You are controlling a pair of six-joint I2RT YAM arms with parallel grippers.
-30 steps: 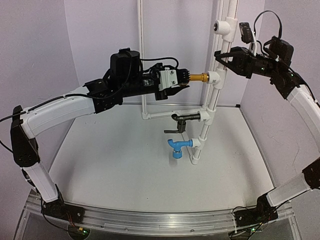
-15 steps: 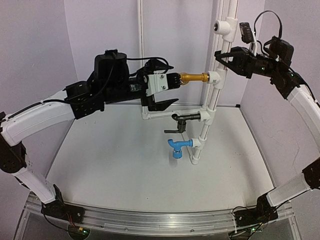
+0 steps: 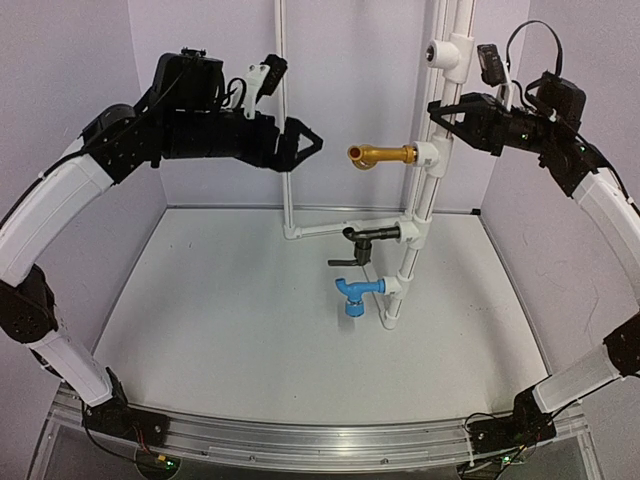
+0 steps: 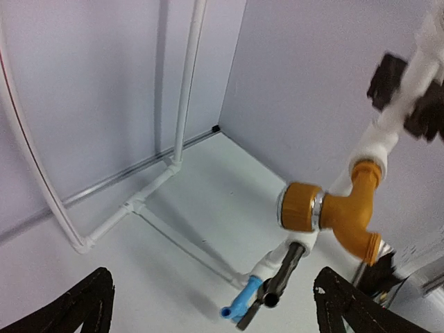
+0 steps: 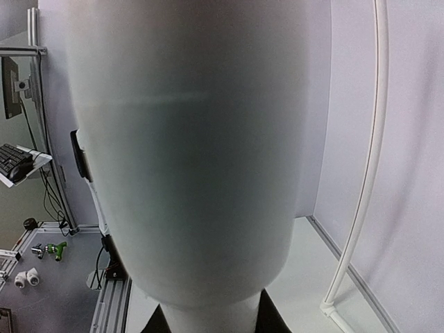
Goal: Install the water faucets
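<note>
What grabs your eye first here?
The brass-gold faucet juts from the white pipe frame at the right rear, above the black faucet and blue faucet. The left end effector hangs open just left of it, while the right end effector is clamped on the frame's upright.

A white pipe frame (image 3: 423, 195) with tee fittings (image 3: 460, 55) stands at the back right of a white table (image 3: 230, 340) enclosed by pale lilac walls (image 3: 70, 60), a metal rail (image 3: 330, 438) runs along its near edge, and outside the enclosure a keyboard (image 5: 15, 161) rests on a shelf above two loose white fittings (image 5: 26, 279).
</note>
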